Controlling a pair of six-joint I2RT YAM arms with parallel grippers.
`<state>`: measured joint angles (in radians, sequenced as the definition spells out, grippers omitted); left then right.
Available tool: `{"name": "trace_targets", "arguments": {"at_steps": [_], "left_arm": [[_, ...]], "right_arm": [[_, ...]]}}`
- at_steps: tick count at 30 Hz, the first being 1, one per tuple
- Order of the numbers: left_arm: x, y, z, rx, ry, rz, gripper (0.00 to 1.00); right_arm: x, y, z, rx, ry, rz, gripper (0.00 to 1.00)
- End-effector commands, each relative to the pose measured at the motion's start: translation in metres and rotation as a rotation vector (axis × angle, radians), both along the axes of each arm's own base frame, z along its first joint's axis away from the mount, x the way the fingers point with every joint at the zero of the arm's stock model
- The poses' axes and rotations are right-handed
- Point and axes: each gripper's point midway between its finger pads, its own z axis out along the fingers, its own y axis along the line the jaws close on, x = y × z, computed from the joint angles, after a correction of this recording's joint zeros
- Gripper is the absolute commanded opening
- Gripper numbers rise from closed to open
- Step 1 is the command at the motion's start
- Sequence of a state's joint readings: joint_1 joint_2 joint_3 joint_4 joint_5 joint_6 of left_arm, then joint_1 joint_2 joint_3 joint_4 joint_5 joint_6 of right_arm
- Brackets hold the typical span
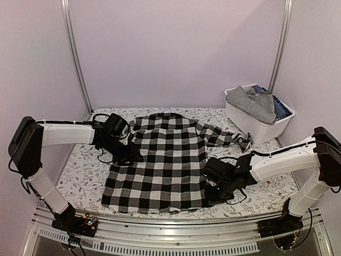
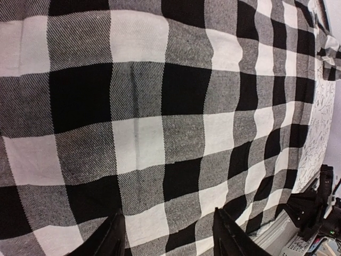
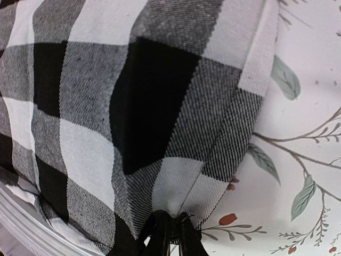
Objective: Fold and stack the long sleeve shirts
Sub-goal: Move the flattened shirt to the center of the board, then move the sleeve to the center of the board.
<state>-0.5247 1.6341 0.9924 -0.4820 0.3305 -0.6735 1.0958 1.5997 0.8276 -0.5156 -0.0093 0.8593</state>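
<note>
A black-and-white checked long sleeve shirt (image 1: pixel 160 160) lies spread flat on the table, one sleeve (image 1: pixel 221 136) stretched to the right. My left gripper (image 1: pixel 129 154) sits at the shirt's left edge. In the left wrist view it (image 2: pixel 170 240) is open, its fingers (image 2: pixel 114 237) apart just above the checked cloth (image 2: pixel 160 122), with nothing between them. My right gripper (image 1: pixel 209 188) is at the shirt's lower right edge. The right wrist view shows it (image 3: pixel 170 226) shut on the hem of the checked cloth (image 3: pixel 160 106).
A white bin (image 1: pixel 254 128) stands at the back right, holding a grey shirt (image 1: pixel 249 101) and a dark blue patterned one (image 1: pixel 273 102). A floral cloth (image 1: pixel 85 170) covers the table. An aluminium rail (image 1: pixel 176 224) runs along the near edge.
</note>
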Motion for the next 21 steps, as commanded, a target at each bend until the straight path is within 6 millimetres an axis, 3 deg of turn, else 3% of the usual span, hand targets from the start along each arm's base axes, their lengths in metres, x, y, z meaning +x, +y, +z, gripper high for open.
{"name": "trace_targets", "arguments": {"at_steps": [1,5,7,13,16,21], "left_arm": [[-0.004,-0.007,-0.011,-0.012,-0.005,-0.046,0.55],[-0.007,-0.007,-0.013,-0.010,-0.002,-0.056,0.55],[-0.007,-0.007,-0.011,-0.010,-0.011,-0.059,0.55],[-0.001,-0.009,0.005,-0.008,-0.066,-0.068,0.55],[0.003,-0.013,0.017,-0.015,-0.096,-0.078,0.55],[0.009,-0.020,0.035,-0.034,-0.139,-0.088,0.55]], "right_arm": [[-0.011,-0.013,0.002,-0.019,0.049,-0.060,0.17],[0.039,-0.030,0.034,-0.044,-0.083,-0.123,0.43],[0.067,-0.043,0.052,-0.049,-0.152,-0.173,0.50],[0.148,-0.116,0.094,-0.092,-0.391,-0.434,0.57],[0.176,-0.153,0.108,-0.105,-0.478,-0.578,0.60],[0.211,-0.194,0.133,-0.077,-0.610,-0.751,0.65]]}}
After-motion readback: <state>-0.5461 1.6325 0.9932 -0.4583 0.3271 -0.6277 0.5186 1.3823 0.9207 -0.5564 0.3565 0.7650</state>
